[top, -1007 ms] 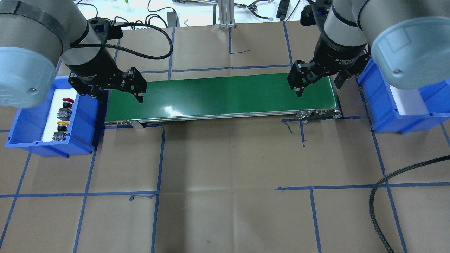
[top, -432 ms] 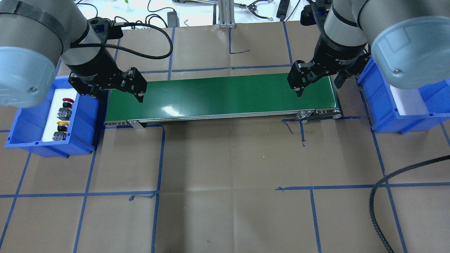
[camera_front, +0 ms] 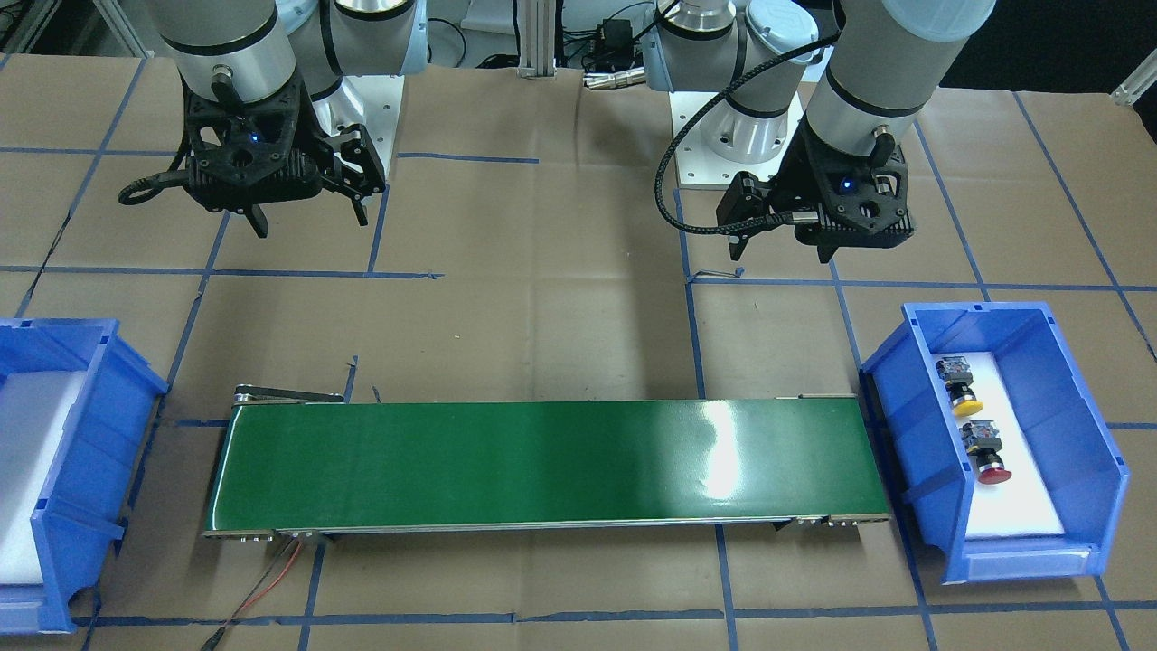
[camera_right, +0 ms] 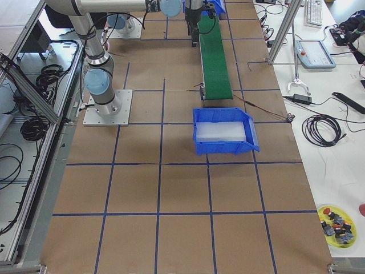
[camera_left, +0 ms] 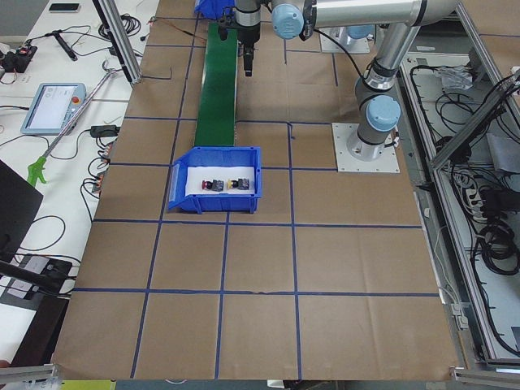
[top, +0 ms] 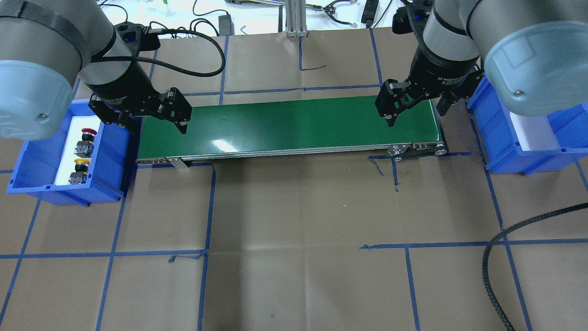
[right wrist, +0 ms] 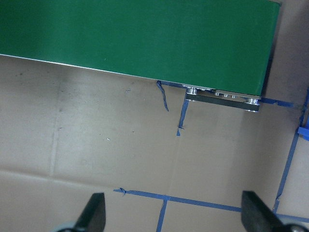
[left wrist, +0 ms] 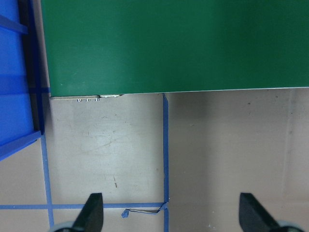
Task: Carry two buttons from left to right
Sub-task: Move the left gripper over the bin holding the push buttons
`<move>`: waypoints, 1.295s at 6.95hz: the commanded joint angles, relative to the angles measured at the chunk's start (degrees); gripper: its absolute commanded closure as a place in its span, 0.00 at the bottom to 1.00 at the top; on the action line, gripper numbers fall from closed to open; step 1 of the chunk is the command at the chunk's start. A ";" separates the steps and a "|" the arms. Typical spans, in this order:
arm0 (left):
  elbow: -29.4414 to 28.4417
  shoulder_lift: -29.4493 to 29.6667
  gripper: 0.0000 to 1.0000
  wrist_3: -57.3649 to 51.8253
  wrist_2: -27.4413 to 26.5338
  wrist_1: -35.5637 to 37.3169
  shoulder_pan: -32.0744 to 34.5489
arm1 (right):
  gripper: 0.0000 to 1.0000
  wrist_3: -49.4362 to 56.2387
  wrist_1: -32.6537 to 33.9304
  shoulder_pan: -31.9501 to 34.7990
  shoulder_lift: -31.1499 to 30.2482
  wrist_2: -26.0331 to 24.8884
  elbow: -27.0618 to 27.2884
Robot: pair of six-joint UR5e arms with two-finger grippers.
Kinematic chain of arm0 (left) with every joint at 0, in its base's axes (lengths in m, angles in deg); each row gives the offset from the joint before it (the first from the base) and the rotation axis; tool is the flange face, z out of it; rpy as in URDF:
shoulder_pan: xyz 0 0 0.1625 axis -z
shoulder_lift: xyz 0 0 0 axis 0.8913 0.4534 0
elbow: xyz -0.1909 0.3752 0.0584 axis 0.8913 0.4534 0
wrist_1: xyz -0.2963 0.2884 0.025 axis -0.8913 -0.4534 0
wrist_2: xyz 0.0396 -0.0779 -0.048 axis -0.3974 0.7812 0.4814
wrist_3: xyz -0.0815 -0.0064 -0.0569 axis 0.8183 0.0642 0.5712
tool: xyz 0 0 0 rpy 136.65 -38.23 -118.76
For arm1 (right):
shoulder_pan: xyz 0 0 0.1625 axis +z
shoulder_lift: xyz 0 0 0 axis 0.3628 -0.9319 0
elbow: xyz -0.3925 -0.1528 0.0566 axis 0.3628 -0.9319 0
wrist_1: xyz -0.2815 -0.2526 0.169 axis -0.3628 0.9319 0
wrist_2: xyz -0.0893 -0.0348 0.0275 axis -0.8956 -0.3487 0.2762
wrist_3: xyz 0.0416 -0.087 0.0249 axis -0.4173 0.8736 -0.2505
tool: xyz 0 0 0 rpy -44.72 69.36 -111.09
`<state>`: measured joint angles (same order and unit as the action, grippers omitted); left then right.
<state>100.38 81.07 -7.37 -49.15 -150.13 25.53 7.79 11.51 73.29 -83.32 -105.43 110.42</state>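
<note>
The red button and the yellow button lie on a white pad in the blue left bin. They also show in the front view as yellow and red. My left gripper is open and empty. It hangs above the paper near the belt's left end, beside the bin, and its fingertips are wide apart. My right gripper is open and empty above the paper near the belt's right end, with its fingertips spread.
A green conveyor belt runs between the left bin and the blue right bin, which holds only a white pad. A black braided cable curls over the table's near right. Blue tape lines cross the brown paper.
</note>
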 commanded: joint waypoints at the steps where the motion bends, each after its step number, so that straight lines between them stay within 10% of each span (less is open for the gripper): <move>1: 0.01 -0.28 0.00 -0.16 0.00 0.00 -0.15 | 0.00 0.00 0.00 -0.07 0.00 -0.03 0.01; 5: 0.54 -0.55 0.00 -4.09 -0.70 0.70 -2.07 | 0.00 0.00 0.00 -0.07 0.00 0.06 0.01; 9: 0.54 -0.29 0.00 -15.06 -0.18 0.62 -20.15 | 0.00 0.00 0.00 -0.07 0.00 0.06 0.01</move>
<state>100.86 80.59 -18.28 -49.28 -149.43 10.61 7.79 11.51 73.21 -83.34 -105.37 110.43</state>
